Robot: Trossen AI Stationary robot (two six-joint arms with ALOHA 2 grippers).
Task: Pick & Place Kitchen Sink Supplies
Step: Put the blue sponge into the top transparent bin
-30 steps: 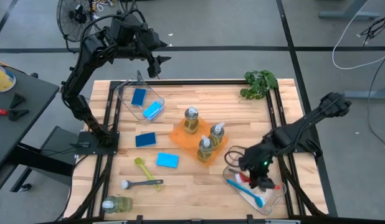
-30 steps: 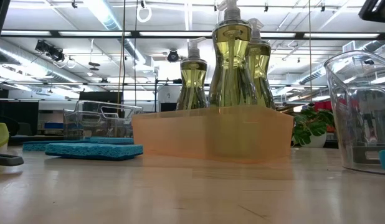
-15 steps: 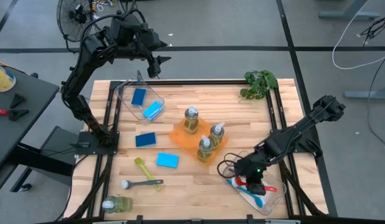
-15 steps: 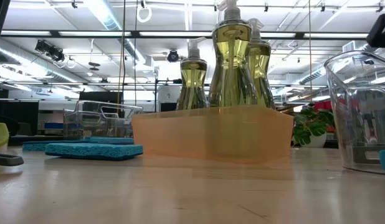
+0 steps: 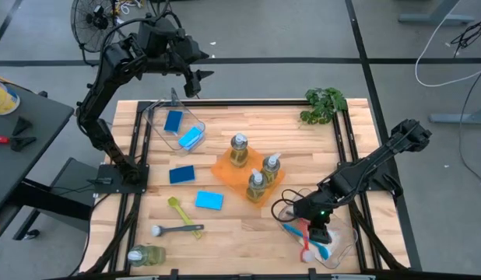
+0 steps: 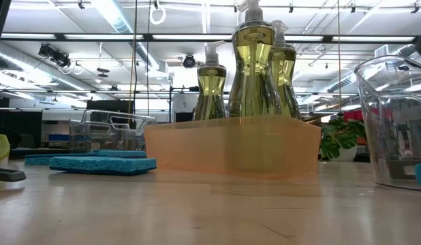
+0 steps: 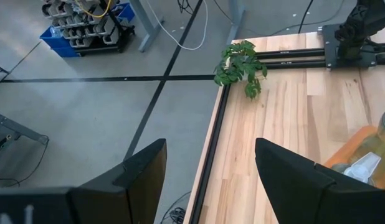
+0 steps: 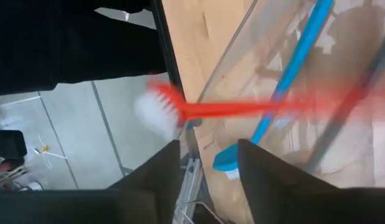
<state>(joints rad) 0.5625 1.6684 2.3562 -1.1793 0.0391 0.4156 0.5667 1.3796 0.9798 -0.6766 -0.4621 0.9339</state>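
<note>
My right gripper (image 5: 317, 232) hangs open over the clear bin (image 5: 343, 243) at the table's near right. A red brush (image 8: 242, 111) with white bristles shows blurred just beyond the fingertips, across the bin's rim; in the high view the red brush (image 5: 306, 243) points its head at the near edge. A blue brush (image 8: 286, 81) lies in the bin. My left gripper (image 7: 208, 180) waits open, high above the far left corner. Three soap bottles (image 5: 256, 167) stand in an orange tray (image 6: 231, 146).
A second clear bin (image 5: 178, 124) at the far left holds two blue sponges; two more sponges (image 5: 195, 188) lie on the wood. A yellow-green brush (image 5: 177, 210), a grey brush (image 5: 174, 229) and a lying soap bottle (image 5: 145, 254) are near left. A plant (image 5: 324, 103) sits far right.
My right gripper has sunk a little toward the near-right bin, rolled at the wrist and opened. The red brush has left the fingers and swung round, its white head now toward the table's near edge.
</note>
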